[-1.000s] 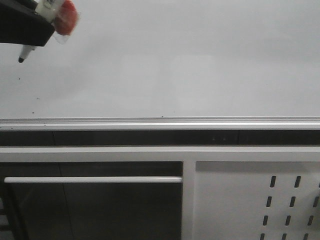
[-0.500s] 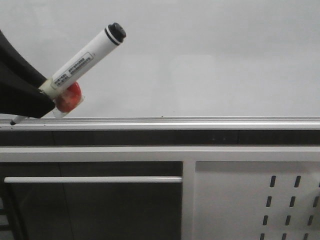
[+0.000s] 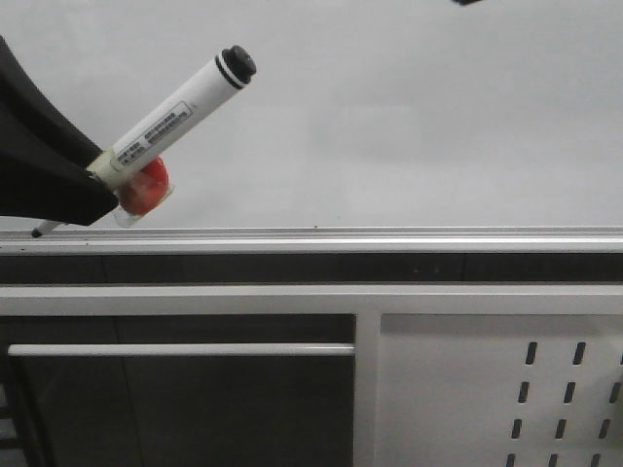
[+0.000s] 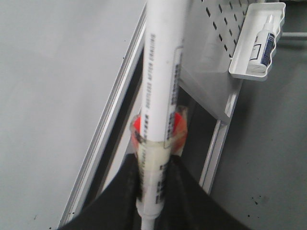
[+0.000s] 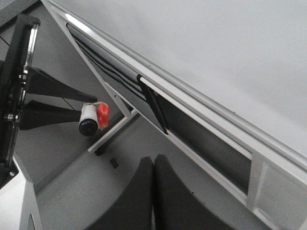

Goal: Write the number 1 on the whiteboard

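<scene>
The whiteboard (image 3: 389,126) fills the upper front view, glossy and pale grey, with a silver rail (image 3: 341,238) along its near edge. No number 1 shows on it in any view. My left gripper (image 3: 95,199) is shut on a white marker (image 3: 180,102) that has an orange-red piece (image 3: 146,187) taped to it. The marker tilts, black end up to the right, thin tip (image 3: 39,231) down by the rail at the far left. The left wrist view shows the fingers (image 4: 127,184) clamping the marker (image 4: 160,72). My right gripper (image 5: 153,160) is shut on nothing, away from the whiteboard (image 5: 216,43).
Below the rail is a white metal frame with a horizontal bar (image 3: 175,349) and a white panel with slanted slots (image 3: 467,389). A white tray (image 4: 242,62) holding a small bottle (image 4: 263,45) hangs on that panel. A dark sliver (image 3: 467,2) pokes in at the front view's top edge.
The left gripper came down from the board's upper left to the rail, and the marker's black end came into view. A dark sliver appeared at the top edge.
</scene>
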Motion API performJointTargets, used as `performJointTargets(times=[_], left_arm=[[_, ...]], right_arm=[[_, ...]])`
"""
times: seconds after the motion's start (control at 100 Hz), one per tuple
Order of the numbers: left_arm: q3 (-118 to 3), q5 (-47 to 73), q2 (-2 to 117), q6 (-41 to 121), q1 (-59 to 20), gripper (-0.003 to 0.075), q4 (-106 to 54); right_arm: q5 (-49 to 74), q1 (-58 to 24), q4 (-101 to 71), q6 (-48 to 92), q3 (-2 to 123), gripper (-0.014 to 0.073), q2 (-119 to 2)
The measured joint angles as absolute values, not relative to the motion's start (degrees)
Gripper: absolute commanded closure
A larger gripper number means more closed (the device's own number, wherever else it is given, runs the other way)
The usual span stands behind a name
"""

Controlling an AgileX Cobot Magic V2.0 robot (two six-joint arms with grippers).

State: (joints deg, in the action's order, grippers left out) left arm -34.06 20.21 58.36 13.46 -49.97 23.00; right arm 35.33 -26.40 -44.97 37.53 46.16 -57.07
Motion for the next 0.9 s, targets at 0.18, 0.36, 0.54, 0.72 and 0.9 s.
performJointTargets(times=[0.18, 0.36, 0.54, 0.72, 0.9], left_arm=[[-34.06, 20.21, 58.76, 13.46, -49.97, 0.0738, 24.72], [-34.06, 20.1, 61.08, 13.46, -49.97, 0.0738, 25.65], [-34.06, 17.86, 62.47, 13.46, -49.97, 0.0738, 26.88], [-34.19, 16.42, 62.44, 13.46, -49.97, 0.0738, 30.27], [-34.19, 15.2, 62.44, 13.46, -49.97, 0.0738, 31.42]], right_arm=[[34.67, -30.11, -48.78, 37.53, 45.51, 0.0665, -61.82], [33.91, -32.64, -50.75, 37.53, 45.51, 0.0664, -64.25], [33.78, -33.17, -50.98, 37.53, 45.51, 0.0611, -64.25], [33.03, -33.17, -52.83, 37.53, 45.51, 0.041, -64.25], [32.7, -33.17, -55.82, 37.53, 45.51, 0.0319, -64.25]])
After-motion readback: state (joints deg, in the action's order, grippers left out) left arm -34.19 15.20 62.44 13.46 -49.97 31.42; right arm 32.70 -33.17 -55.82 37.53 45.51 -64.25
